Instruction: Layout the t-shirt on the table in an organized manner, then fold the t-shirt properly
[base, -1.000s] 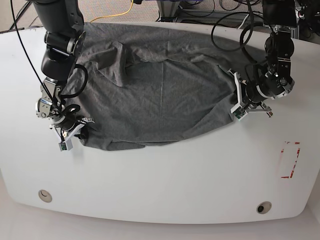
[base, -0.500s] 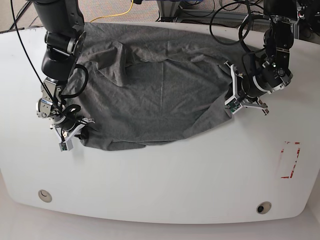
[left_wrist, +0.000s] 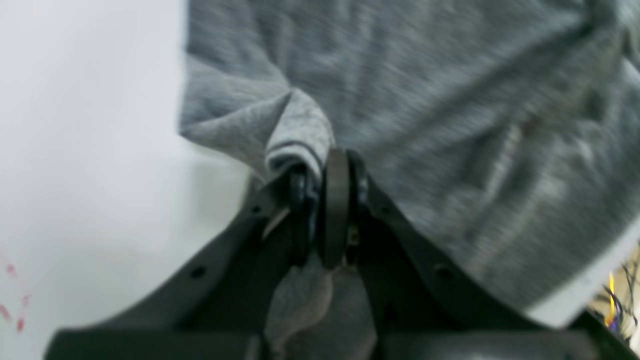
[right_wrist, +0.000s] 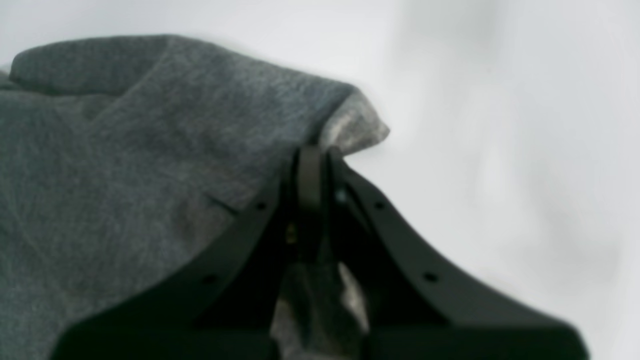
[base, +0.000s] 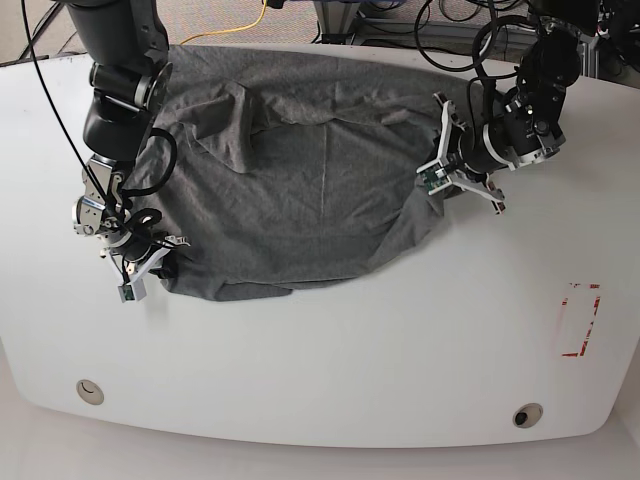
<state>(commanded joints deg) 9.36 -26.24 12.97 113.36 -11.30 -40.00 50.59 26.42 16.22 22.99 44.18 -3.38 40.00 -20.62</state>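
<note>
Gripping both ends rn: left tool (base: 437, 172) is clamped on the wrinkled heather-grey cotton t-shirt (base: 300, 180) at its edge, right tool (base: 145, 262) pinches a corner w/ cloth between the fingers. Shirt's spread over the glossy white bench (base: 350, 370), near the far edge.

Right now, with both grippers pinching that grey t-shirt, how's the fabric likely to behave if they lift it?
The t-shirt will probably sag and drape: it already lies in soft wrinkles. It looks light, bunching easily where the left gripper pinches it. The right gripper holds only a small corner, so that edge might slip out.
</note>
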